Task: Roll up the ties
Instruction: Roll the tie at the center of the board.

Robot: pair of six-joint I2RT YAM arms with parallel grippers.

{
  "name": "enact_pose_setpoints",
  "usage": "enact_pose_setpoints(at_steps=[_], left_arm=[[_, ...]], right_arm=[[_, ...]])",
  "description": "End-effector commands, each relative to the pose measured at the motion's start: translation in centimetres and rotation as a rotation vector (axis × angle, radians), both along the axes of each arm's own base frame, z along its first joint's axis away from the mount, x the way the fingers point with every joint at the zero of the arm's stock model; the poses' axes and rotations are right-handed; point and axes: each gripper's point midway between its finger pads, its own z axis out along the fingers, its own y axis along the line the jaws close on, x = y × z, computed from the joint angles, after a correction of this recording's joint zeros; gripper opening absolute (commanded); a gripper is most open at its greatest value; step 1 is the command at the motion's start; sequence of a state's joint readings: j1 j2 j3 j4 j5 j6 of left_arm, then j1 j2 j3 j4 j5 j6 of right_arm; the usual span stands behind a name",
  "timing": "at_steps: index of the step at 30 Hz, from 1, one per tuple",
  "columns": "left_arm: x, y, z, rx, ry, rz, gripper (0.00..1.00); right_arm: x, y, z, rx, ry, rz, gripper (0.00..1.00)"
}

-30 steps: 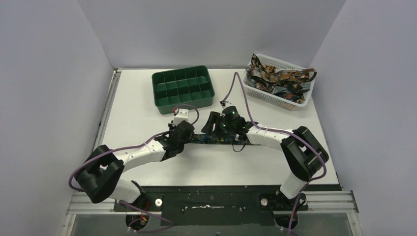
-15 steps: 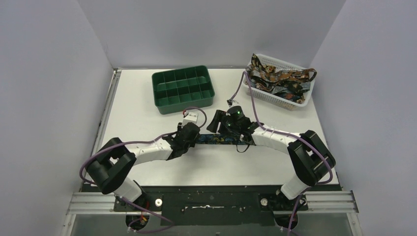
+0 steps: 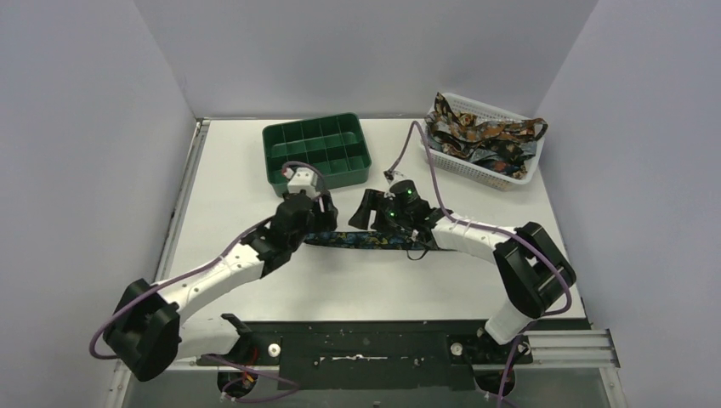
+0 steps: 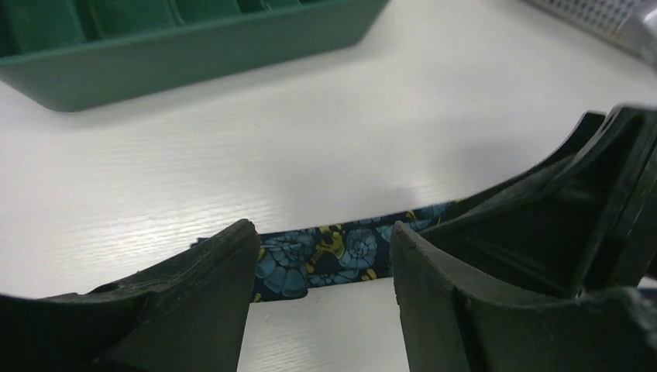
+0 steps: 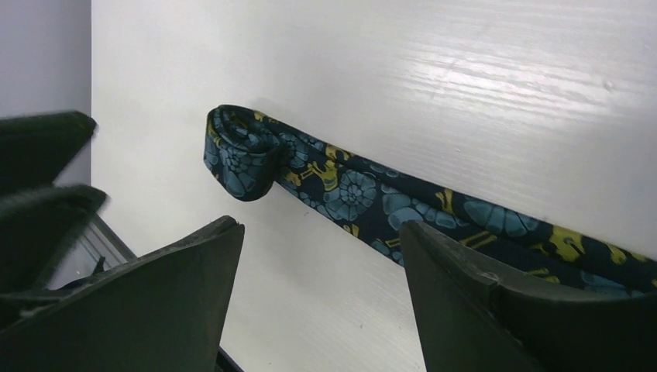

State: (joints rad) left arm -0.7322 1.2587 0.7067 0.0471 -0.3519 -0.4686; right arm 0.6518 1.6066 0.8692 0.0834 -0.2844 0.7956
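White table (image 3: 229, 183) under a navy tie (image 5: 349, 194), blue-and-yellow floral print.

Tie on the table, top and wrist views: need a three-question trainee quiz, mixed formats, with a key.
1. True or false: the left gripper is shut on the tie.
2. Where are the spare ties? A: green tray. B: white basket. C: right gripper.
3. Fill in: in the right wrist view, the tie's end is ___ over on itself.

Key
1. False: its jaws stand apart and the tie lies free.
2. B: the green tray looks empty and the right gripper is open.
3. Rolled.
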Motion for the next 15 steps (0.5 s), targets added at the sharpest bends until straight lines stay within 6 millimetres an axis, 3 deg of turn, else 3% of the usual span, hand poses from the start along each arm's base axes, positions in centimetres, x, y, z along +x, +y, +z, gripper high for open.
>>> enact_pose_setpoints(at_steps=[1,8,13,15], left_arm=[[0.2,3.2,1.4,-0.132,0.009,0.074,0.61],[-0.1,11.2,-1.7,-0.328,0.143,0.253,0.65],[-0.8,14.2,-3.7,-0.446,0.217,0.306,0.66],[-0.9,14.4,-3.9,-0.473,0.225,0.308,0.66]], right_arm=[[0.7,4.1,3.6,0.055,-0.172,0.153,0.77],[0.2,8.6,4.6,-0.249,-0.750,0.481,0.91],[0.4,11.7,2.6,-0.321,-0.876,0.719,0.95],[0.3,12.7,2.0,-0.320,-0.890,0.786,0.99]])
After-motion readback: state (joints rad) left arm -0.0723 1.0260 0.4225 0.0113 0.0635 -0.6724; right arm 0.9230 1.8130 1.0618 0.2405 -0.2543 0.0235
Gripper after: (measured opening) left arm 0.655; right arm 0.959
